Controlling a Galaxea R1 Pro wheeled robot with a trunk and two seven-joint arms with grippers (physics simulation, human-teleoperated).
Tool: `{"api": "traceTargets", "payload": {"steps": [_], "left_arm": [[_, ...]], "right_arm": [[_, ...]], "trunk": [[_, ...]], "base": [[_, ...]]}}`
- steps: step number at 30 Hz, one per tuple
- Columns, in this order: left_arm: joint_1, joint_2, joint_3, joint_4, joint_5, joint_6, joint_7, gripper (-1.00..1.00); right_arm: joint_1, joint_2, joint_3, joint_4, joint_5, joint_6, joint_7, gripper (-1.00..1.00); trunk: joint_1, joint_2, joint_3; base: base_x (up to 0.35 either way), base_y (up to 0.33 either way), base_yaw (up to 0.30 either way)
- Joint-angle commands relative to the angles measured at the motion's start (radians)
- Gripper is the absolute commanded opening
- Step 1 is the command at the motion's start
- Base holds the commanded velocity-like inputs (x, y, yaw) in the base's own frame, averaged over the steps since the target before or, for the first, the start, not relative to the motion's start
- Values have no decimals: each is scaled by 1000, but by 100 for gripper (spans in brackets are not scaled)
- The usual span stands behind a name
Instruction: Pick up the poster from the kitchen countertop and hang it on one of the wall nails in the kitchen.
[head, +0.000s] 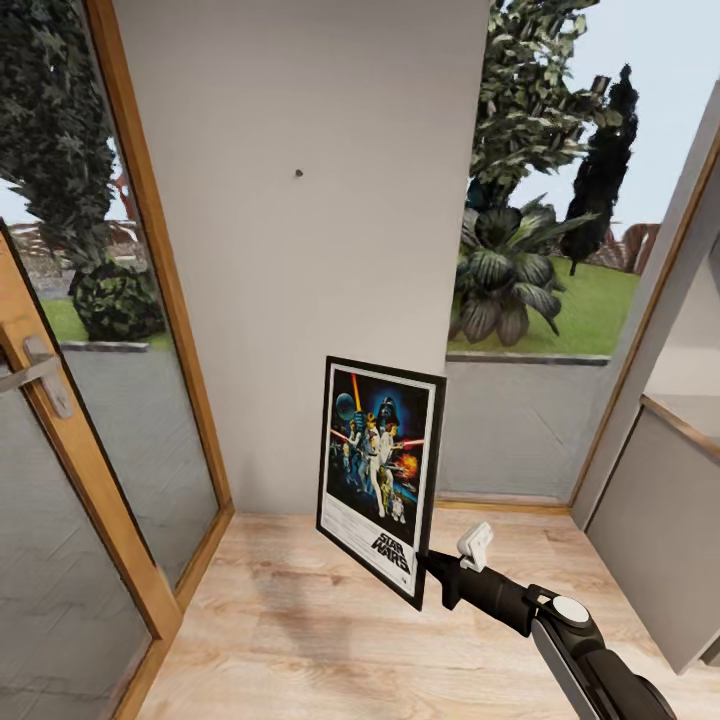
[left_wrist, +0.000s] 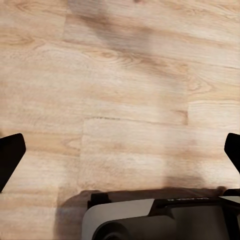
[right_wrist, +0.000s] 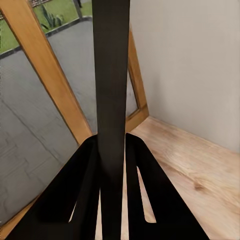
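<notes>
I am gripping the poster (head: 381, 478) by its lower corner in my right gripper (head: 437, 577), holding it upright before the grey wall (head: 300, 300), well below the nail (head: 298, 173). My right wrist camera is catching it edge-on (right_wrist: 111, 100) between clenched fingers (right_wrist: 75, 200). My left gripper (left_wrist: 120, 155) is hanging spread over the wood floor (left_wrist: 120, 75).
</notes>
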Motion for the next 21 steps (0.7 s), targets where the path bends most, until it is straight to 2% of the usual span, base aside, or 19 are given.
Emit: {"api": "traceTargets", "payload": {"steps": [1,8,12,13,14,21], "left_arm": [[0,0,3,-1,0,-1,-5,100],[0,0,3,-1,-1,-1,-6,100],[0,-1,3,-1,-2,-1,-8,100],[0,-1,3,-2,-2,-2,-8,100],[0,-1,3,-2,-2,-2,-9,100],[0,0,3,-2,-2,-2,-9,100]], "right_arm": [[-1,-1,1,-1,-13,11,3,-100],[-2,-1,1,-12,-18,17,10,-100],[-17,1,4,-41,-21,61,12,-100],[-27,2,4,-54,-21,75,12,-100],[-102,9,5,-86,-22,205,18,-100],[-182,16,5,-92,-22,256,40,-100]], "trunk": [[1,-2,-2],[1,-2,-2],[1,-2,-2],[1,-2,-2],[1,-2,-2],[1,-2,-2]], "base": [[8,41,0],[2,9,0],[0,0,0],[0,0,0],[0,0,0],[0,0,0]]}}
